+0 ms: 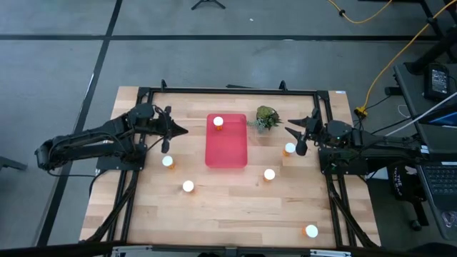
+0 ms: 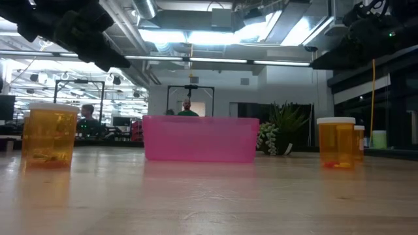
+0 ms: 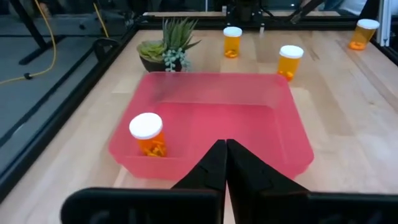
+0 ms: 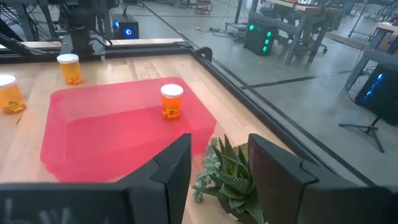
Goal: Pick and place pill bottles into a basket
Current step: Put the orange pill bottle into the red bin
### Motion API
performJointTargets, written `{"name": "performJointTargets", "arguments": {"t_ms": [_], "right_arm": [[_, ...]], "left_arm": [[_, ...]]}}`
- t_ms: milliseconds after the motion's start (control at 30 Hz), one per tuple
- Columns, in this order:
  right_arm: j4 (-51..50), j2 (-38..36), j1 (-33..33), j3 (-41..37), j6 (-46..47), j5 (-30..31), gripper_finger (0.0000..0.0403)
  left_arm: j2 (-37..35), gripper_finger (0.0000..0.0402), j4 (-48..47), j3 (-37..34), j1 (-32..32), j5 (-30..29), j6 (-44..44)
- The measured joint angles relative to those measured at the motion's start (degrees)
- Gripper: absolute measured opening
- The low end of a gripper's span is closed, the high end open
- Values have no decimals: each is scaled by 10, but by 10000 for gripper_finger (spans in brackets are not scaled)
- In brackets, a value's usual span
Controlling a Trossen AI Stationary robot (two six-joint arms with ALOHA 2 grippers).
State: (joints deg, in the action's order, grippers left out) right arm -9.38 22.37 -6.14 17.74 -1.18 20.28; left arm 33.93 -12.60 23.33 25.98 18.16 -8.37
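You see one pill bottle (image 1: 218,122) inside the basket (image 1: 227,151); its contents are visible. Left gripper (image 1: 183,130) jaws together, empty; right gripper (image 1: 289,131) jaws apart, empty. Lower part of the table top is mostly open.

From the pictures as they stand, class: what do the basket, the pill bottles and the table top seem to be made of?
Basket: likely plastic, red-pink, smooth, slightly translucent walls.
Pill bottles: probably clear orange plastic, contents showing through, with opaque white caps.
Table top: pale wood, with visible plank seams and grain.
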Motion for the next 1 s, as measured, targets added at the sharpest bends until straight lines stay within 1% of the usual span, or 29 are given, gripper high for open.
{"name": "performJointTargets", "arguments": {"t_ms": [100, 200, 333, 367, 500, 700, 833, 900, 1000], "right_arm": [[-19, 0, 0, 0, 10, 0, 161], [-85, 1, 0, 21, 46, -2, 161], [-188, 12, 0, 75, 117, -34, 161], [-196, 14, 1, 80, 129, -42, 161], [-188, 22, 17, 86, 129, -83, 161], [-182, 55, 58, 86, 151, -84, 161], [-155, 84, 78, 88, 162, -84, 161], [-162, 104, 88, 106, 163, -84, 161], [-205, 139, 104, 153, 187, -70, 160]], "left_arm": [[0, 11, 0, 0, -1, 0, 2], [0, 13, 5, 0, -1, 0, 2], [0, 9, 9, 0, -1, 0, 2], [0, 7, 9, 0, -1, -1, 2], [0, 3, 9, 0, -1, -1, 2], [0, 5, 9, 0, -1, -1, 2], [0, 8, 9, 0, -1, -1, 2], [0, 6, 9, 0, -1, -1, 2], [0, 2, 10, 0, -1, -1, 4]]}}
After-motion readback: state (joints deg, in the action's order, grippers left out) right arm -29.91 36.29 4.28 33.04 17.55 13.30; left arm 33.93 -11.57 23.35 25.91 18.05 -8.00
